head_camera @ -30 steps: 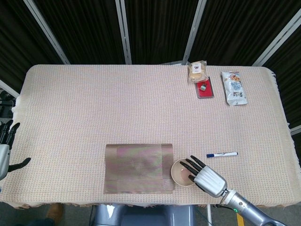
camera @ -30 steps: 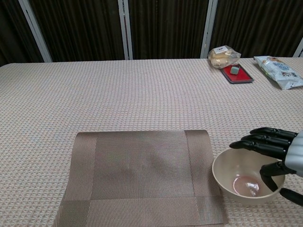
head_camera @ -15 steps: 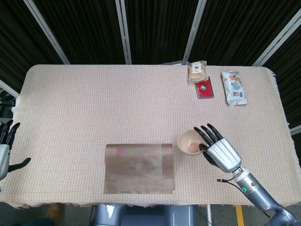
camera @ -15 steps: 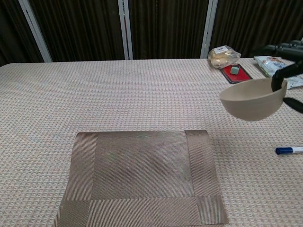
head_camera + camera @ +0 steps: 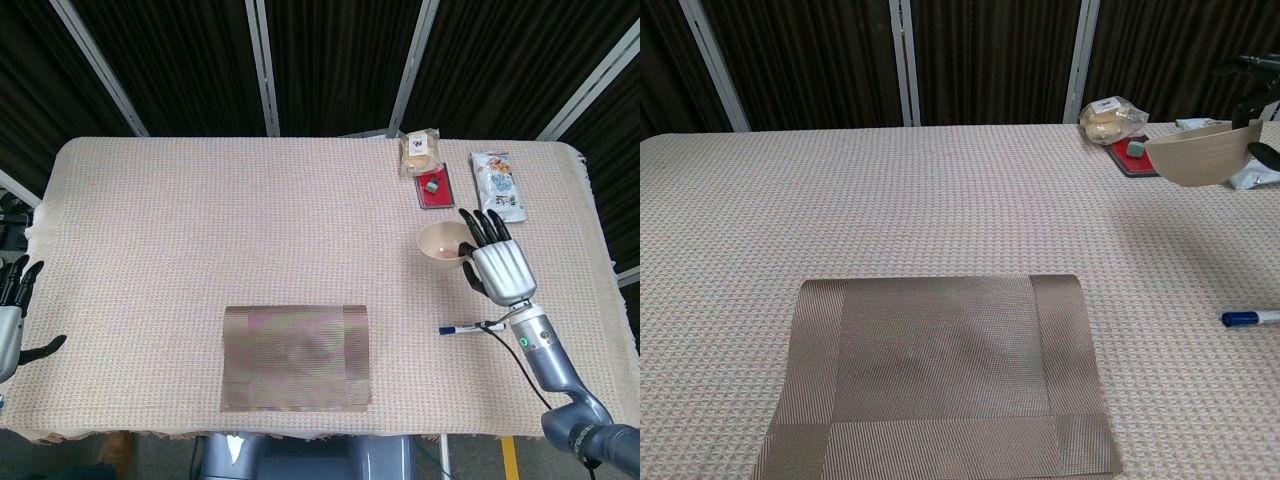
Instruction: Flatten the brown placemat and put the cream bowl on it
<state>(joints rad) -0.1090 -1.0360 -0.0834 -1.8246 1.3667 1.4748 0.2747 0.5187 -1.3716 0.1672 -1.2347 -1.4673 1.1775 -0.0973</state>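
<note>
Head view alone shows both hands: the right hand (image 5: 497, 265) is seen at the right of the surface with its fingers over the rim of the cream bowl (image 5: 442, 245), which is held; the left hand (image 5: 12, 310) is seen beyond the left edge of the surface, fingers apart, with nothing in it. In the chest view only dark fingertips of the right hand are caught at the right edge of the frame, and the bowl is shown from the side, raised clear of the surface.

The bowl is shallow and cream, with a pinkish patch inside. The brown placemat (image 5: 296, 357) is laid flat at the near middle, woven, with a darker border, well apart from the bowl.

The surface (image 5: 250, 230) is covered with a beige woven cloth. A blue-capped marker (image 5: 472, 327) lies near the right hand. At the far right a red tray (image 5: 436, 190), a wrapped bun (image 5: 421, 150) and a snack packet (image 5: 496, 186) are set. Dark curtains with pale frames are seen behind.
</note>
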